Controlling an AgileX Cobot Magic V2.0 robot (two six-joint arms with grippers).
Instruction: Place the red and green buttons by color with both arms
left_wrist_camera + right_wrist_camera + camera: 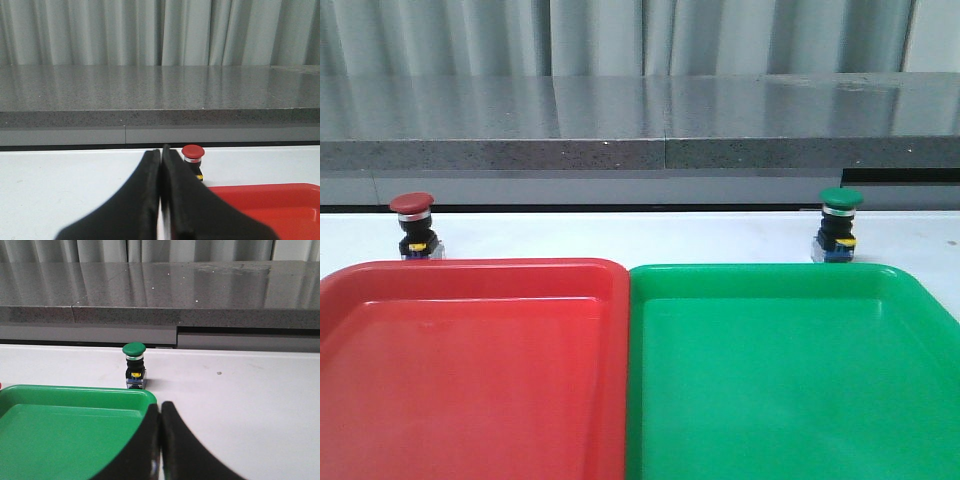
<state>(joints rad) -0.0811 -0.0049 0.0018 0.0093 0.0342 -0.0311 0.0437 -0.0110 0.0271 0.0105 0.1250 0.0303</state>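
Reaching comes first, since neither button is held yet: the red button stands upright on the white tabletop just beyond the far left corner of the red tray, and the green button stands likewise just beyond the far edge of the green tray, towards its right. Both trays hold nothing. The left pincer has its fingers pressed together, and so does the right pincer; each hangs short of its button. I judge each should spread its fingers, come down over the cap, grip the black body below the silver ring, lift straight, then carry it back over the matching tray
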